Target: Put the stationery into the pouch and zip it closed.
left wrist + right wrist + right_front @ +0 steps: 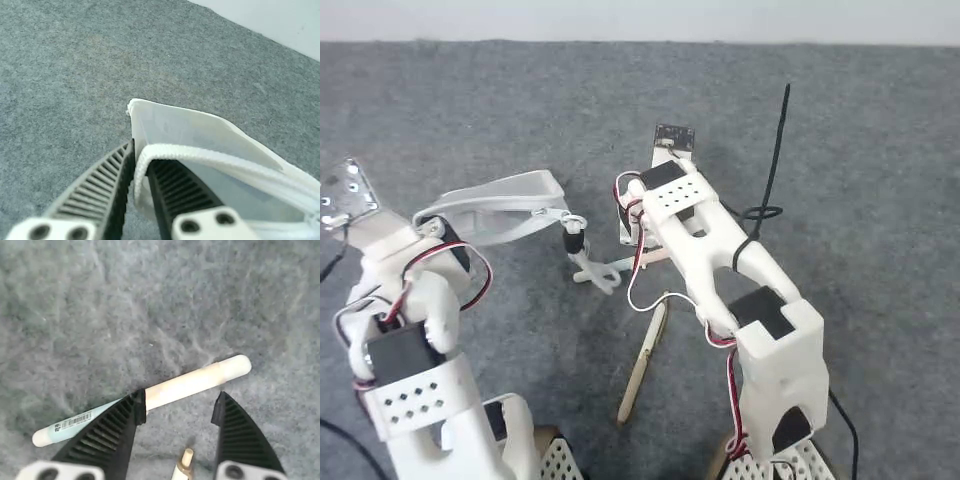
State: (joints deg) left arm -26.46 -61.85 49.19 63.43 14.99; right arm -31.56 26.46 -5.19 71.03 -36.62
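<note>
Clamps the left pincer (139,154) shut on the rim of the pouch (200,135). Hovers over the pen (185,384) with the right pincer (180,397), spread wide and holding nothing. Leaves the pen flat on the surface (860,150), near the pouch's zipper end. Risks rolling the round pen away by touching with one finger first, or tipping it on lifting by closing off-centre. Could also lose the thin pouch rim, letting the mouth sag. Works on grey, felt-like cloth, with a pale wall (640,18) beyond.
</note>
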